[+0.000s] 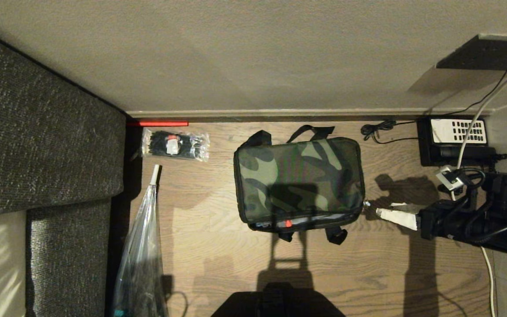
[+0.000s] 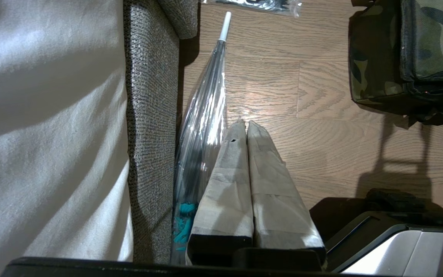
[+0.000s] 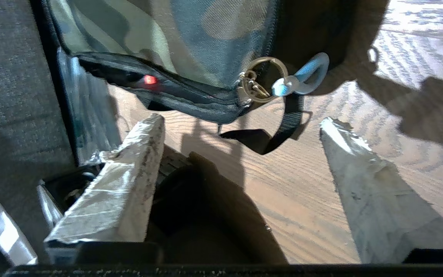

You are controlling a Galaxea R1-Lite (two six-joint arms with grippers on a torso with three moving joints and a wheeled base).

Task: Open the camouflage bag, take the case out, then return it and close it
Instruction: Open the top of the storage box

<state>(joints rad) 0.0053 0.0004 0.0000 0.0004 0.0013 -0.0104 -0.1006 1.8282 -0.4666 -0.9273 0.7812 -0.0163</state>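
- Wood-plank floor (image 1: 218, 246) runs up to a pale wall with a skirting board; the camouflage bag (image 1: 299, 180) in the middle serves as the landmark.
- Far left of the bag stands a dark grey woven sofa (image 1: 38, 145) with a pale cloth over its seat.
- Left of the bag, beside the sofa, lies a folded clear umbrella (image 1: 141, 246) with a white tip, and beyond it a clear packet of black cable ties (image 1: 175, 144).
- Left gripper (image 2: 244, 125) hangs over the floor near the umbrella, well apart from the bag, its taped fingers pressed together on nothing.
- Bag itself lies flat, lid down, a small red dot (image 1: 288, 223) showing at its near edge where the lid gapes slightly; the case cannot be made out.
- Just right of the bag, the right gripper (image 1: 379, 210) sits low with fingers spread wide, holding nothing, near the zip's brass ring and blue pull (image 3: 302, 75).
- Further right, by the wall, sits a black desk telephone (image 1: 453, 138).
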